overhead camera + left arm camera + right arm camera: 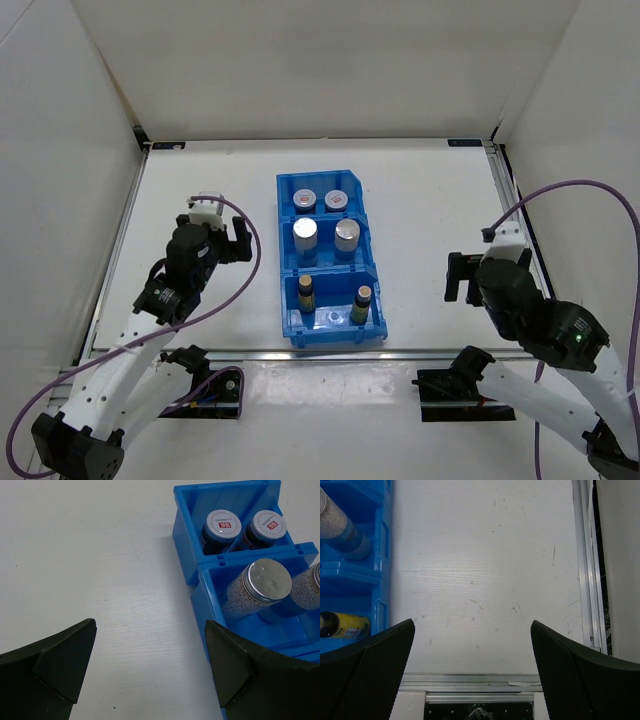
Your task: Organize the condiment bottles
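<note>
The blue bin (pixel 283 215) stands mid-table and holds all the condiment bottles. Two red-labelled jars (pixel 305 200) (pixel 336 200) fill its far compartment. A pair of silver-lidded jars (pixel 305 232) (pixel 347 235) is in the middle one. Both amber bottles (pixel 307 292) (pixel 361 300) stand in the near one. My left gripper (pixel 222 225) hovers open over bare table left of the bin, its right finger beside the bin wall (pixel 184 545). The right gripper (pixel 470 258) is open and empty to the bin's right. An amber bottle (pixel 347 625) shows at the left edge of the right wrist view.
White walls enclose the table on three sides. A metal rail (pixel 470 682) runs along the near edge and another (pixel 585 570) along the right side. Purple cables loop from both arms.
</note>
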You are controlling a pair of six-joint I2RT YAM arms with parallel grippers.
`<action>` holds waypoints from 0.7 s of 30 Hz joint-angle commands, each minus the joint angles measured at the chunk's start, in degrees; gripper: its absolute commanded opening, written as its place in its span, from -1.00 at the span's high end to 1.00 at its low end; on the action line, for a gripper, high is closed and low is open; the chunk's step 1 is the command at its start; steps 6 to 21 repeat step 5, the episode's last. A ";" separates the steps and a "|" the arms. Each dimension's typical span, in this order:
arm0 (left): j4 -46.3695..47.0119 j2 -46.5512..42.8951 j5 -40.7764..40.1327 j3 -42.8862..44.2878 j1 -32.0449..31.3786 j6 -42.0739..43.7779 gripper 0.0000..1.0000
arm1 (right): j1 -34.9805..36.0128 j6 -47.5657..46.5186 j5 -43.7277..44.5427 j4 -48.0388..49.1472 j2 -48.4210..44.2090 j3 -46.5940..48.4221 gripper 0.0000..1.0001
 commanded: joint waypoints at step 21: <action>0.13 0.92 -1.42 2.23 0.19 -0.50 -1.00 | -1.94 -2.73 -2.80 3.85 1.72 -0.97 -1.00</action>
